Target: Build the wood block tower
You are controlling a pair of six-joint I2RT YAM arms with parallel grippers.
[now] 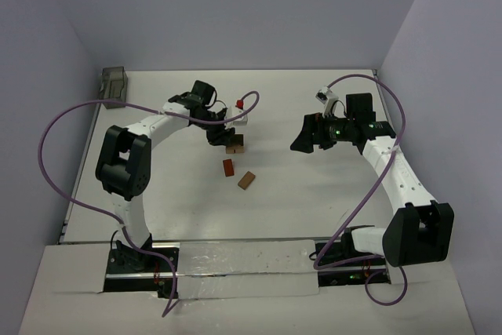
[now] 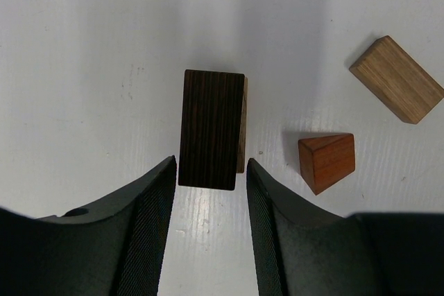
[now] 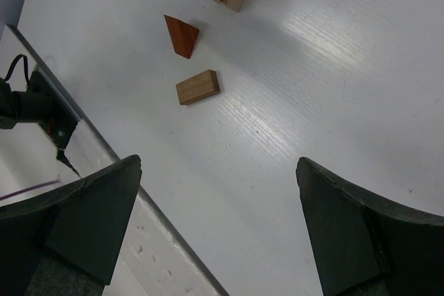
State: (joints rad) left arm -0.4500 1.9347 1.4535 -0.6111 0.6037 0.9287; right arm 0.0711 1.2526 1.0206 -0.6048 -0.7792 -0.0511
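Two tiers up: dark block (image 2: 211, 129) sits on tan block (image 2: 241, 129), mid-table. Left gripper (image 2: 210, 166) straddles the stack, jaws parted, apparently just clear of it. Right gripper (image 3: 218, 171) is spread wide, empty. Red wedge (image 2: 327, 161) and tan cuboid (image 2: 397, 79) lie loose nearby, not yet stacked.

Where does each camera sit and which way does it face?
Top external: high behind the bases, looking down on the table; both arms, left gripper and right gripper show.
Left wrist: on the left arm, looking straight down at the dark block stacked on a lower tan block; its fingers flank the stack.
Right wrist: on the right arm, looking obliquely across the table; its wide-open fingers fill the lower corners.
Shared: both wrist views show the red wedge and loose tan block.
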